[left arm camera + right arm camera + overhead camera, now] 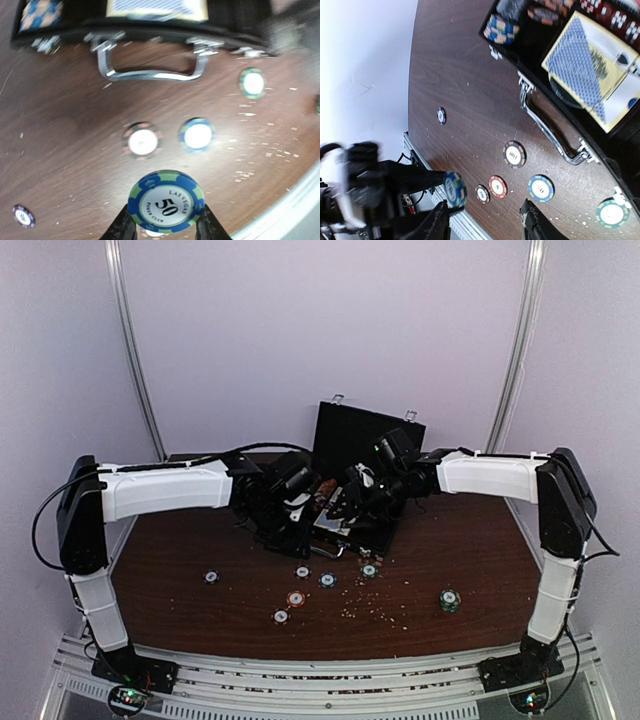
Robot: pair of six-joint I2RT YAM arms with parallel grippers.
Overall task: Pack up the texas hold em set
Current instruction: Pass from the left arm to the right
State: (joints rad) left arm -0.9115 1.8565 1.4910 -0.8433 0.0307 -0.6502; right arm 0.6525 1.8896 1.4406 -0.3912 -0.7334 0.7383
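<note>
**Left wrist view: 50 chip pinched, case open at 12 o'clock**

The left gripper (165,224) pinches a round blue-and-green striped plastic poker chip (166,202) marked 50 in its centre, jaws part-closed on it, above the dark brown wooden table (60,150). At 12 o'clock lies the open black rectangular briefcase-style case (150,34), its curved silver metal handle (150,75) toward the gripper and a blue-patterned card deck (157,7) inside. Other loose round chips (198,135) lie on the wood between. In the right wrist view the right gripper (485,225) hangs with jaws apart and nothing between them. From above, both arms crowd the case's front edge. Done well, this step likely means lifting the chip clear of the front wall and handle and bringing it to the right gripper's open jaws. The right gripper should then close on the chip before the left jaws let go, with room left for the neighbouring arm.
</note>
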